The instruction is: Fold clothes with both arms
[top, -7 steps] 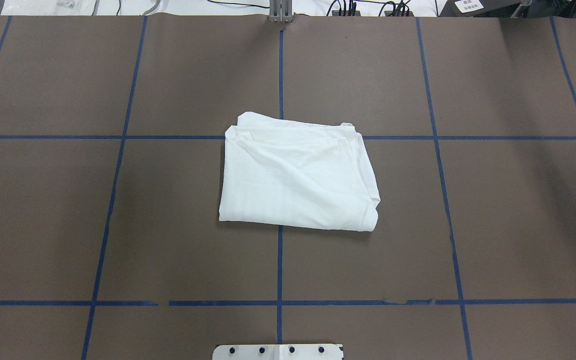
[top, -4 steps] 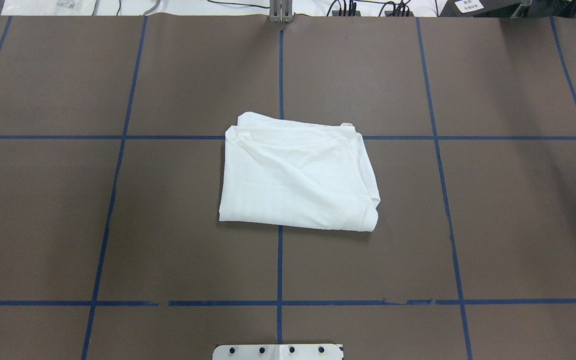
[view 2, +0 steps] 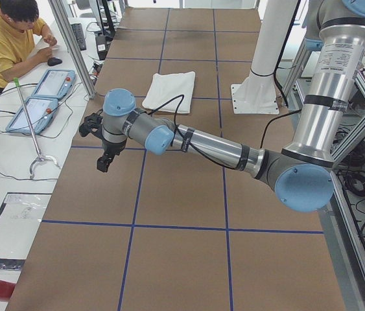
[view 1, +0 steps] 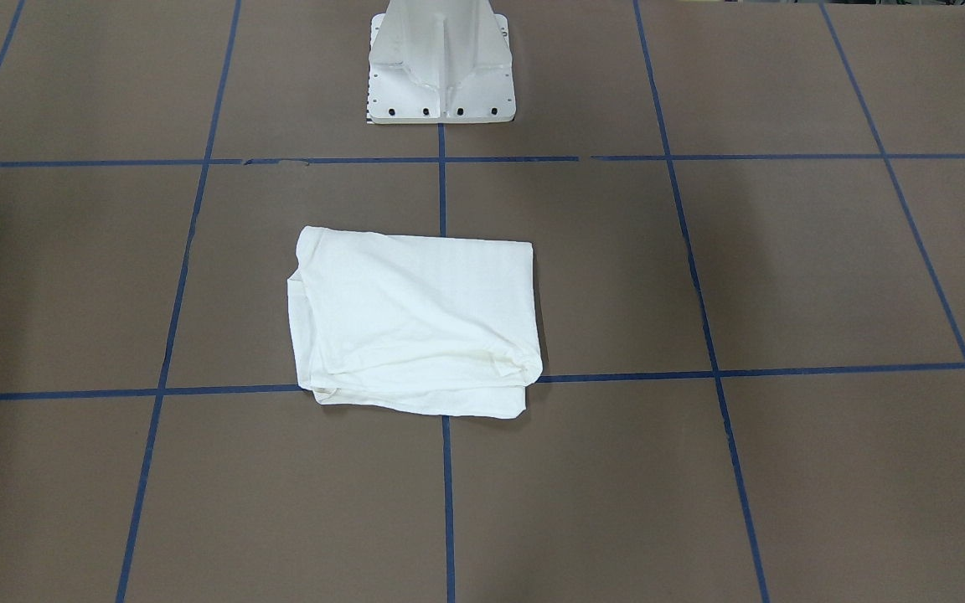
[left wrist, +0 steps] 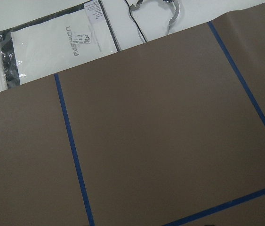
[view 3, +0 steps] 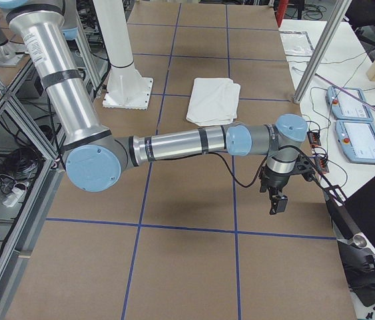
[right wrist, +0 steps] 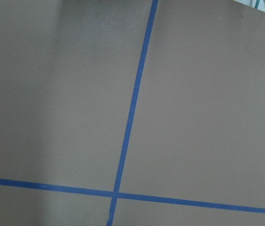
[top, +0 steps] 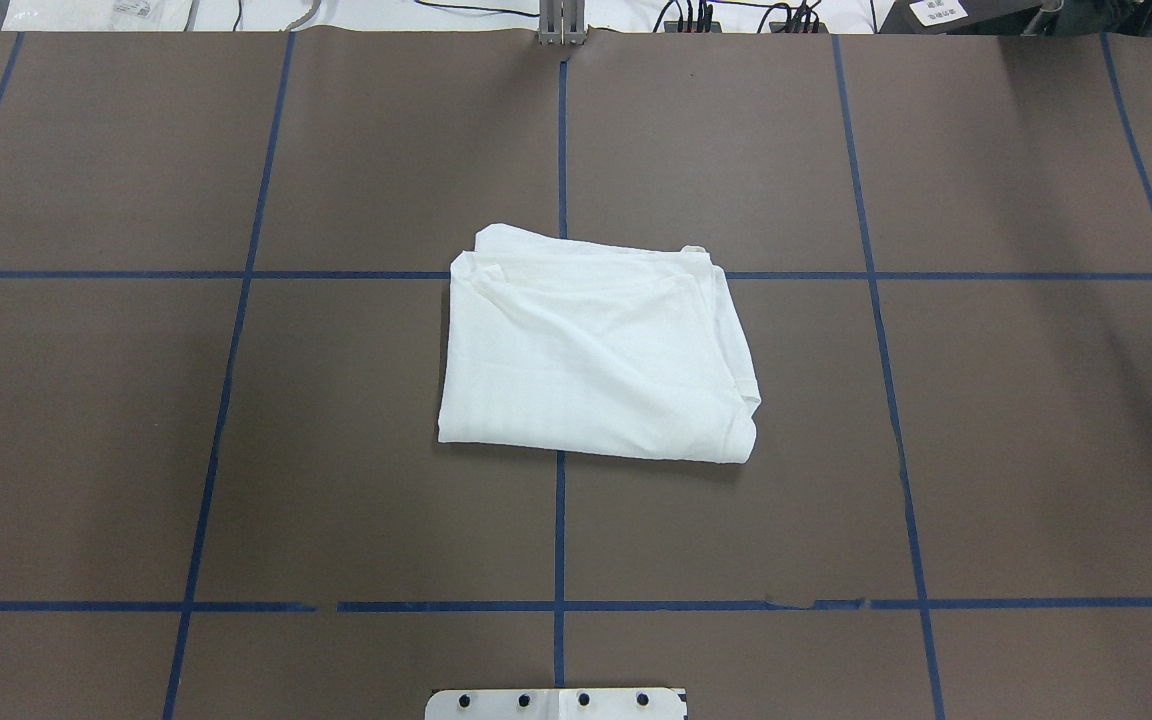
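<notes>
The clothes (top: pixel 596 360) are one white shirt folded into a compact rectangle at the table's middle, also seen in the front view as the same clothes (view 1: pixel 415 327). No arm touches the fabric. My left arm (view 2: pixel 201 144) reaches out to the table's left end, and its gripper (view 2: pixel 104 159) hangs over bare brown surface far from the clothes (view 2: pixel 172 84). My right arm (view 3: pixel 174 143) stretches to the opposite end, its gripper (view 3: pixel 277 203) likewise over bare surface away from the clothes (view 3: pixel 212 99). Both grippers are open.
The white pedestal base (view 1: pixel 441 67) stands at the robot's side of the table. A seated person (view 2: pixel 7 39) and two teach pendants (view 2: pixel 39 100) are beyond the opposite side. The right view shows the same two pendants. A plastic bag (left wrist: pixel 57 44) lies off the mat.
</notes>
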